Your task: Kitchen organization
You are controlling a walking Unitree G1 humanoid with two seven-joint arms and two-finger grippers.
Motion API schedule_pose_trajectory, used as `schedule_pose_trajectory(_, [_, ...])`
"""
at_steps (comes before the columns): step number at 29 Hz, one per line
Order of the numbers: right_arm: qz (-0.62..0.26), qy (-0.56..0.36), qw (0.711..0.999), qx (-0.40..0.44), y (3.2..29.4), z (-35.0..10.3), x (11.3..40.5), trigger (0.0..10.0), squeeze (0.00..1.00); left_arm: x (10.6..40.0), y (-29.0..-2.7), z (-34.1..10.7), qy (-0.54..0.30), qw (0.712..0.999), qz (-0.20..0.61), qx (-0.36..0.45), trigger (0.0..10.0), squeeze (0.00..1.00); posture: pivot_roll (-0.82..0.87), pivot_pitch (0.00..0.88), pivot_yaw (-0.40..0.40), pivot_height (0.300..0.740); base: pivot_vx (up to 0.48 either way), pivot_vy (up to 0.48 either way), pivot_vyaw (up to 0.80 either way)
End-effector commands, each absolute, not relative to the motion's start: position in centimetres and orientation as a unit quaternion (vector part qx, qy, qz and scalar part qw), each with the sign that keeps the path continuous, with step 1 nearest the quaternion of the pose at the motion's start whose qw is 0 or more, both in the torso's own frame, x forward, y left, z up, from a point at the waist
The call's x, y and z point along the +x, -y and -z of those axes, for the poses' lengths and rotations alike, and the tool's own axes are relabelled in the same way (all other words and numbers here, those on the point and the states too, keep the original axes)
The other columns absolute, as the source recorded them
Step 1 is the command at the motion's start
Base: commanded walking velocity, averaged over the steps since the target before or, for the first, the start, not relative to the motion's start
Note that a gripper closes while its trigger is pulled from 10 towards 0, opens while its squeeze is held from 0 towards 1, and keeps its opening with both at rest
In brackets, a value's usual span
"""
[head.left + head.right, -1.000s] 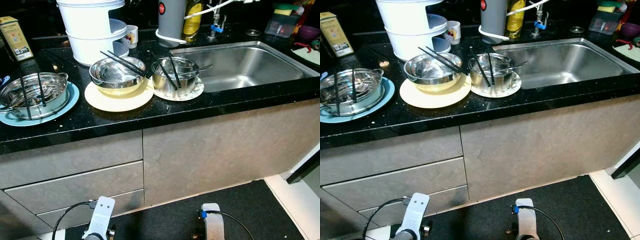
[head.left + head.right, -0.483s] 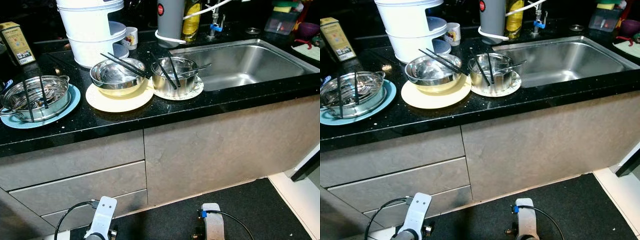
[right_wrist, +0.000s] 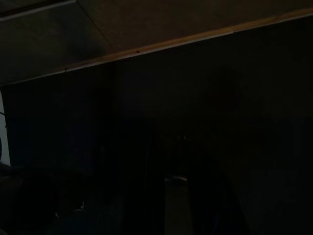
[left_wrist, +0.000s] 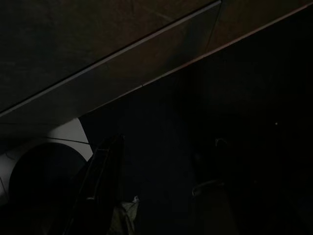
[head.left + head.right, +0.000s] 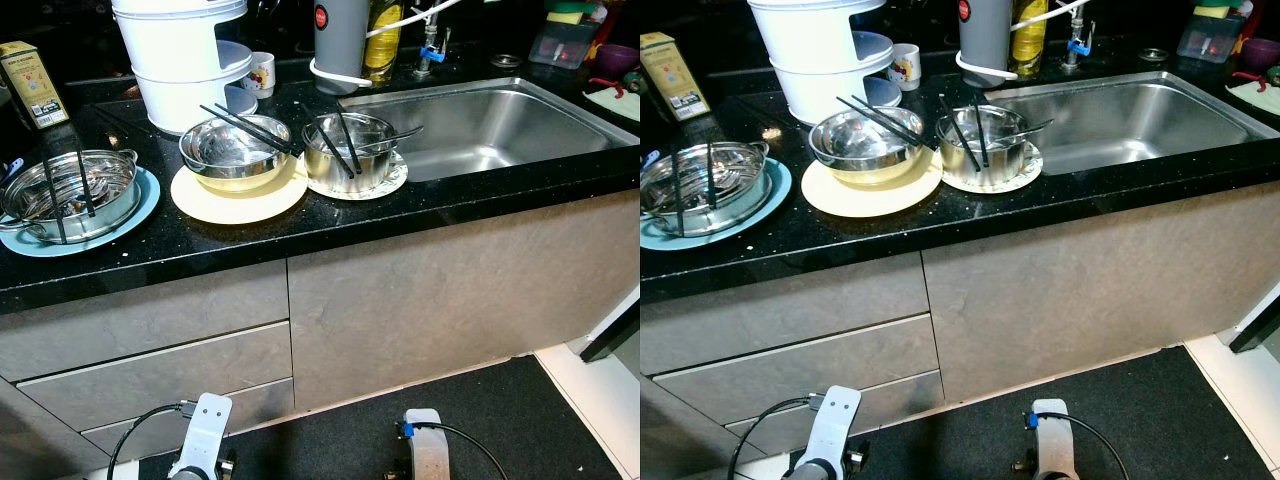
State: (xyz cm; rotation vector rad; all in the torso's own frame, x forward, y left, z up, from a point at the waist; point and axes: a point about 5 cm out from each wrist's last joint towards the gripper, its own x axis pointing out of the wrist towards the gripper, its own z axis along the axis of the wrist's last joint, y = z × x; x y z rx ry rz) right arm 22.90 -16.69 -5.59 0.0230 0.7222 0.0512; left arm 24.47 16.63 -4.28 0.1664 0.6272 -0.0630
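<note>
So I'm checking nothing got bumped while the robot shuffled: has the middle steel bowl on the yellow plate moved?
No. The steel bowl sits on the yellow plate beside the white container as before; the slight shift is the camera's.

Black speckled counter point(image 5: 330, 225), yellow plate point(image 5: 238, 195), blue plate point(image 5: 140, 205), grey cabinets point(image 5: 420, 300)

Left pot point(image 5: 70, 192): steel, two handles, upright on blue plate point(image 5: 140, 205), far left of counter; two black chopsticks point(image 5: 50, 195) laid across rim.
Middle bowl point(image 5: 235, 150): steel, upright on cream plate point(image 5: 235, 200); chopstick pair point(image 5: 245, 127) across rim, pointing right.
Right bowl point(image 5: 350, 152): steel, upright on white plate point(image 5: 385, 185), just left of sink point(image 5: 500, 125); black sticks point(image 5: 335, 145) across rim, spoon point(image 5: 395, 138) leaning inside.
</note>
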Motion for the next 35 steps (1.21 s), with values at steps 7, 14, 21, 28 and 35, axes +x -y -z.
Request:
schedule_pose_trajectory(7, [-0.031, -0.319, 0.947, -0.032, 16.6, 5.5, 22.5, 10.0, 0.00, 23.2, -16.5, 4.7, -0.294, 0.949, 0.052, 0.105, 10.0, 0.00, -0.07, 0.203, -0.015, 0.740, 0.000, 0.000, 0.00])
schedule_pose_trajectory(14, [-0.076, -0.287, 0.954, -0.039, 15.9, 4.8, 22.9, 10.0, 0.00, 23.1, -17.4, 3.6, -0.233, 0.964, 0.054, 0.118, 10.0, 0.00, -0.06, 0.195, -0.004, 0.740, 0.000, 0.000, 0.00])
schedule_pose_trajectory(21, [-0.145, -0.164, 0.976, 0.000, 13.9, 1.2, 24.9, 10.0, 0.00, 23.0, -19.2, -1.3, -0.078, 0.988, 0.037, 0.130, 10.0, 0.04, -0.08, 0.182, 0.018, 0.740, 0.000, 0.000, 0.00])
schedule_pose_trajectory(28, [-0.268, 0.032, 0.962, 0.047, 9.9, -7.4, 26.8, 10.0, 0.00, 23.9, -19.5, -4.7, -0.002, 0.993, 0.025, 0.111, 10.0, 0.00, -0.07, 0.196, 0.032, 0.740, 0.000, 0.000, 0.00])
schedule_pose_trajectory(35, [-0.381, 0.145, 0.911, 0.056, 7.3, -15.7, 27.3, 10.0, 0.00, 24.3, -19.6, -6.5, 0.010, 0.990, 0.010, 0.137, 10.0, 0.00, -0.07, 0.206, 0.021, 0.740, 0.000, 0.000, 0.00])
